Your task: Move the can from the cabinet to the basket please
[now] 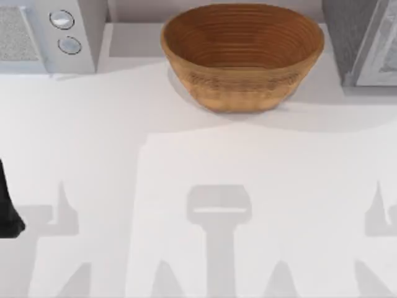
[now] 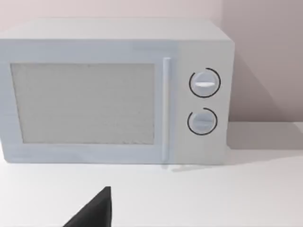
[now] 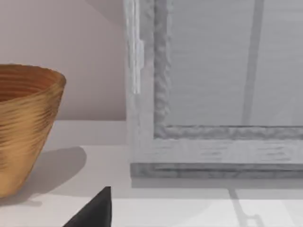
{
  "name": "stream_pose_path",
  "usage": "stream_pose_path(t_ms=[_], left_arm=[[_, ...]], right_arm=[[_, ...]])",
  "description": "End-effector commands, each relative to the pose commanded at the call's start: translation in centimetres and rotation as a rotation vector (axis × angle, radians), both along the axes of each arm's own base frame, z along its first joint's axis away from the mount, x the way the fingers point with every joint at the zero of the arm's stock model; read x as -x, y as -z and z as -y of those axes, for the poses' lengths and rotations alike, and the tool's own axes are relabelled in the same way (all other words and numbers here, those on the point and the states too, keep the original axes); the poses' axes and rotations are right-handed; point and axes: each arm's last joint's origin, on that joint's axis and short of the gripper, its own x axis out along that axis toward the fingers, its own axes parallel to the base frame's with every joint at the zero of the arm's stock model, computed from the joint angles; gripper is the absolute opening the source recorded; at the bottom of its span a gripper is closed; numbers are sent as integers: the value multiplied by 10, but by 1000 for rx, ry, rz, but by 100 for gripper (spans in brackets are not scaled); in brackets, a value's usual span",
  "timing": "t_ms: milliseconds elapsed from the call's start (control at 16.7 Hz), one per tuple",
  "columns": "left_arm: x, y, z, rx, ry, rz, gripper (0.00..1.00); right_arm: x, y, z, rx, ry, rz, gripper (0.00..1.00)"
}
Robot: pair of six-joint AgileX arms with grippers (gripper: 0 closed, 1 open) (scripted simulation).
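Observation:
The brown woven basket (image 1: 243,87) stands at the back centre of the table, and nothing shows inside it. At the back right corner is the dark grey speckled cabinet (image 1: 356,37) with its paler framed door shut. The can is out of view. A dark part of my left gripper (image 2: 94,212) shows low in the left wrist view, well short of the appliance. My left arm (image 1: 7,208) sits at the table's left edge. My right gripper (image 3: 94,212) faces the cabinet door (image 3: 222,85), with the basket (image 3: 23,127) beside it.
A light-grey appliance (image 1: 49,34) with two round knobs (image 2: 203,101) stands at the back left. White tabletop (image 1: 205,161) stretches from the basket to the front edge, crossed by shadows of the arms.

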Motion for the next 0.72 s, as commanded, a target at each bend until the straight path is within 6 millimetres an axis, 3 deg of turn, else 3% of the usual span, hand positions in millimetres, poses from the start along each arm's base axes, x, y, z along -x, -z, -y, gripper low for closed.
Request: stream_pose_path(t_ms=[180, 360, 540, 720], left_arm=[[0, 0, 0, 0, 0, 0, 100], [0, 0, 0, 0, 0, 0, 100], [0, 0, 0, 0, 0, 0, 100], [0, 0, 0, 0, 0, 0, 100]], right_arm=[[0, -3, 0, 0, 1, -3, 100], [-1, -26, -1, 1, 5, -23, 100], [-6, -73, -3, 4, 6, -40, 100], [-19, -136, -7, 7, 5, -41, 100]])
